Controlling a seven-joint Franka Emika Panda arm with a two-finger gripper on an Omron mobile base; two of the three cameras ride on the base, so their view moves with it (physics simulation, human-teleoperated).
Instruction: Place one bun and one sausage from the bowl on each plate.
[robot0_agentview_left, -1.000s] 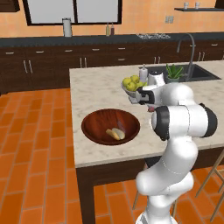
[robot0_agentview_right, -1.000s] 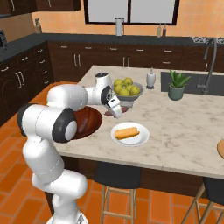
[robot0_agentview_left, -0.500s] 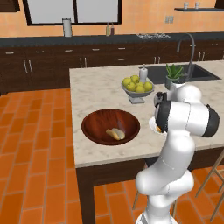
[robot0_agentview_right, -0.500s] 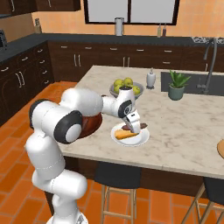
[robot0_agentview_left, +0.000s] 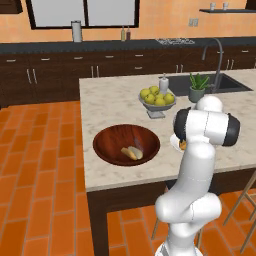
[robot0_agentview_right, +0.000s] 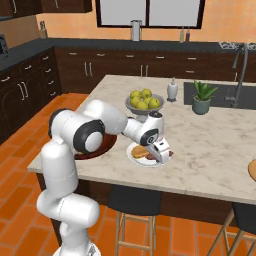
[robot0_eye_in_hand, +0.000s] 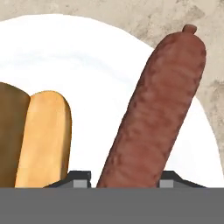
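- My arm (robot0_agentview_right: 70, 165) reads glossy white all over, with fat rounded tube links.
- Dark grey-black round caps sit at the joints; I see one big disc on the elbow (robot0_agentview_right: 90, 137) and another on the shoulder-side joint (robot0_agentview_left: 230, 131).
- The wrist block (robot0_agentview_right: 152, 129) is white with a dark face.
- The gripper (robot0_agentview_right: 162, 155) is a small pale body; its finger tips (robot0_eye_in_hand: 81, 178) are dark with grey pads.
- I see no cables or markings.
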